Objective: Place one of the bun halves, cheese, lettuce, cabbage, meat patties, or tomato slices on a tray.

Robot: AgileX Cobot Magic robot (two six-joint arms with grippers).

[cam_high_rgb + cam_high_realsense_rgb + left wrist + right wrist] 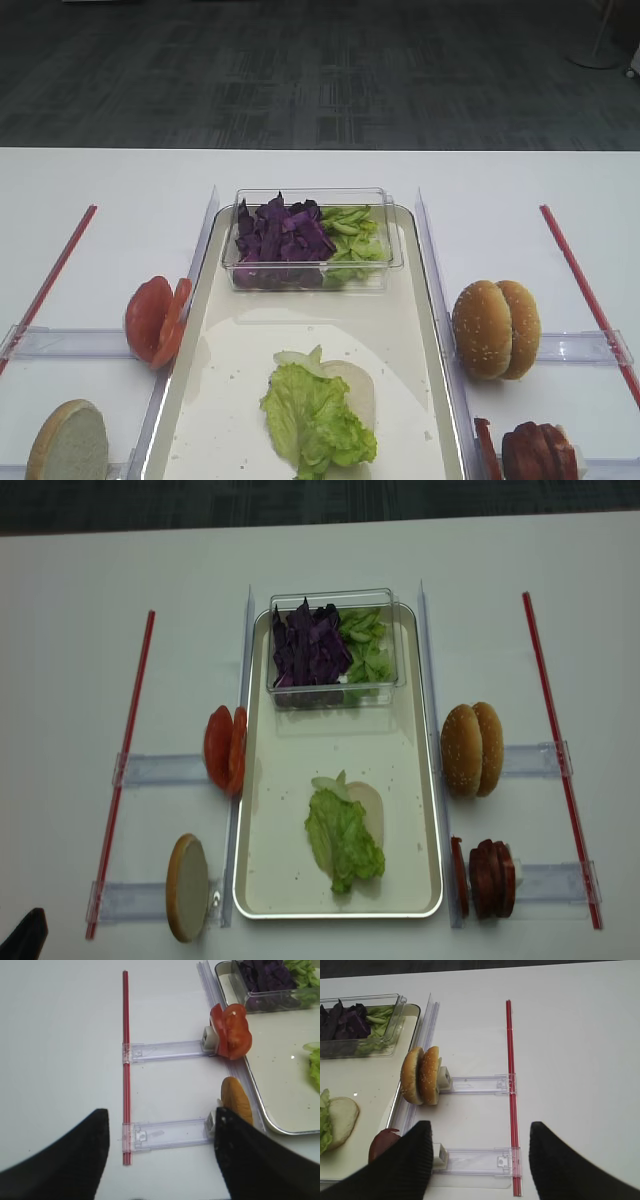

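Worktop (pixel 80 570) of plain white carried everything, with the cream tray (pixel 410 780) lying lengthwise at its middle. At the tray's far end stood a clear plastic tub (pixel 335 690), its left part heaped with purple cabbage (pixel 305 645) and its right part holding green leaf pieces. Toward the near end a lettuce leaf (pixel 343 842) lay over a pale bun half (pixel 366 805), both resting on the tray.

Right of the tray, two sesame bun halves (pixel 472 748) stood on edge together in a clear holder, and nearer, dark meat patties (pixel 485 878) stood likewise. Left of the tray, tomato slices (pixel 226 750) stood upright, with one more bun half (pixel 186 886) on edge nearer still. Thin red rods (pixel 558 750) ran along both outer sides.

Left gripper (pixel 160 1145) hung spread wide above the worktop near that lone bun half, grasping nothing. Right gripper (pixel 481 1155) likewise hung released, jaws well apart, above the holder beside the patties.
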